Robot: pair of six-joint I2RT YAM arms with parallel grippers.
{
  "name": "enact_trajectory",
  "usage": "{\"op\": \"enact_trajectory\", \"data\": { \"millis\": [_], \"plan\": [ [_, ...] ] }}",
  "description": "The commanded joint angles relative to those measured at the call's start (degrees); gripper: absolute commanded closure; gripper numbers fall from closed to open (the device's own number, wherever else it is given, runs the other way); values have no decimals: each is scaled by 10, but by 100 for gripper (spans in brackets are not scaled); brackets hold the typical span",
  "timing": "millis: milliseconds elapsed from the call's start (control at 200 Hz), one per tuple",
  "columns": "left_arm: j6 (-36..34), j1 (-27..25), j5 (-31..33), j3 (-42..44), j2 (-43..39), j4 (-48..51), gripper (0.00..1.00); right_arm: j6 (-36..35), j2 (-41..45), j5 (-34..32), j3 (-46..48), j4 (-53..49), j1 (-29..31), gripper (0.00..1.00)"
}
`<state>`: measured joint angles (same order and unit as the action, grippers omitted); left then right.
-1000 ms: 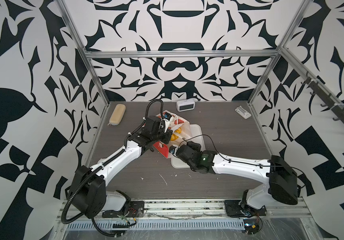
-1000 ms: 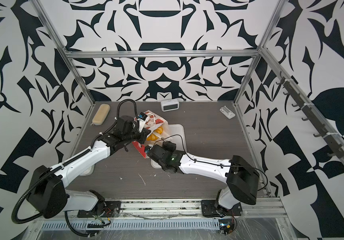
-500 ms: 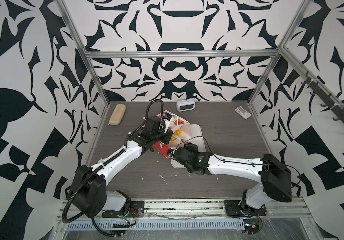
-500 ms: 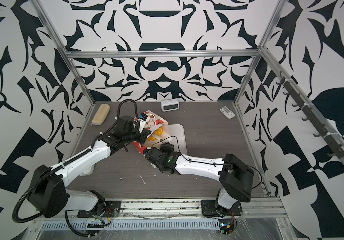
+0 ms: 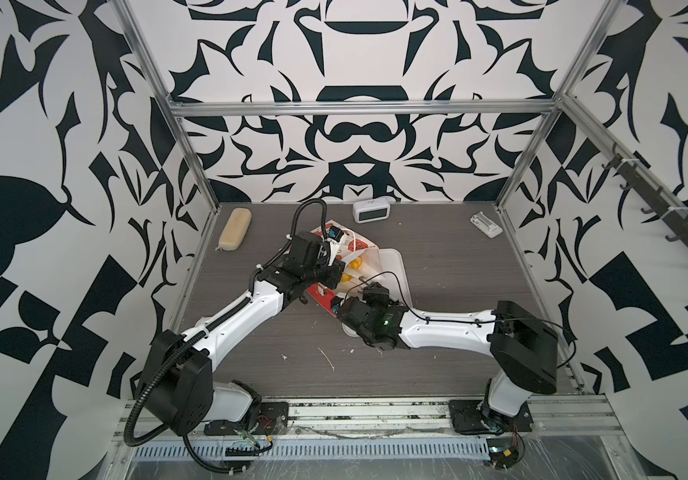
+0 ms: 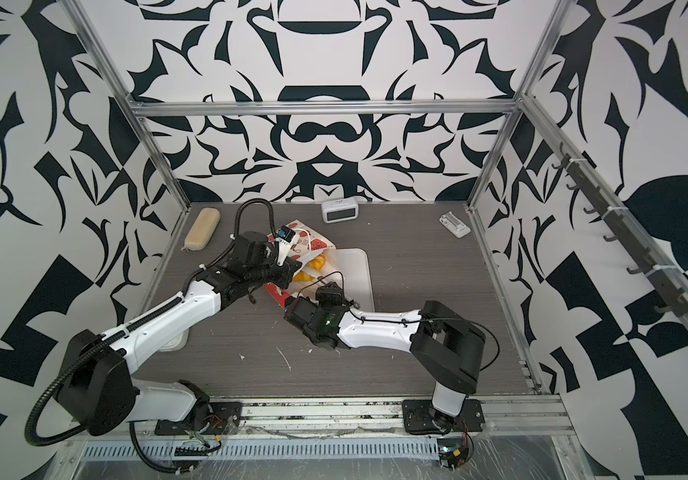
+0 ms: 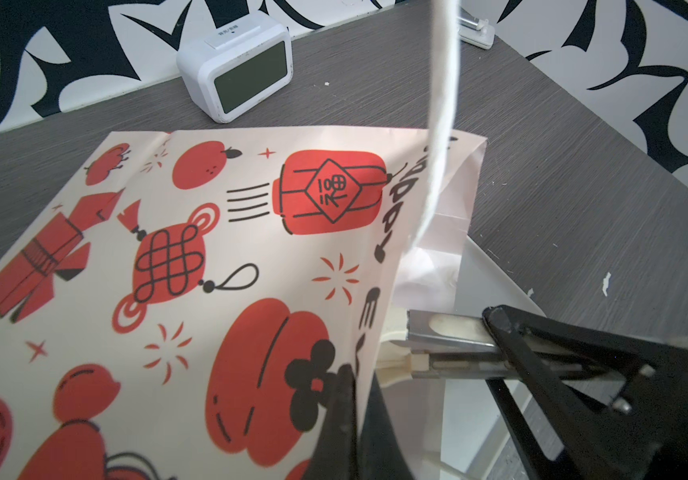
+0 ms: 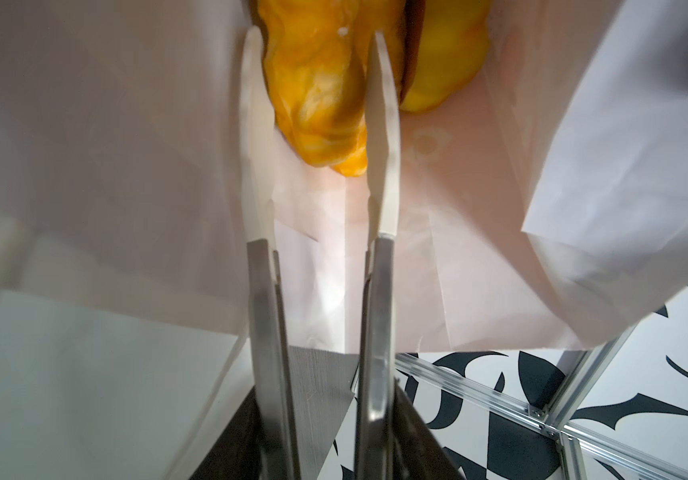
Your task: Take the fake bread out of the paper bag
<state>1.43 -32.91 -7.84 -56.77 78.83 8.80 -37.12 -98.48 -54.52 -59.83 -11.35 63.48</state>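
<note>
Fake bread (image 8: 313, 83): lies deep inside the paper bag (image 7: 209, 249), mouth over the white tray (image 5: 394, 266). Left gripper (image 7: 411, 349): pinches the bag's rim, jaws pressed together. Right gripper (image 8: 315, 41): reaches inside, jaws partly apart around one pastry; cannot tell whether gripped.

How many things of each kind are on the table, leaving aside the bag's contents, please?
Bag: 1
Tray: 1
Clock: 1
Case: 1
Small white gadget: 1
Flat white piece at the left: 1
Total: 6
</note>
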Motion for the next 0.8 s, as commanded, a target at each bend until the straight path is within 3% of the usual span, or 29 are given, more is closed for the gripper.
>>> {"op": "enact_trajectory", "data": {
  "millis": [0,215,555,795],
  "plan": [
    [2,-2,-28,-23,-11,-12,100,-1,11,-43,-32,54,-2,54],
    [3,-2,-26,-16,-20,-14,100,13,-2,-56,-43,39,-13,60],
    [1,-2,-12,-12,-18,-17,100,62,10,-36,-45,-29,-20,82],
    [1,-2,1,-17,-4,-24,100,87,50,-33,-35,-78,-20,88]
  ]
}}
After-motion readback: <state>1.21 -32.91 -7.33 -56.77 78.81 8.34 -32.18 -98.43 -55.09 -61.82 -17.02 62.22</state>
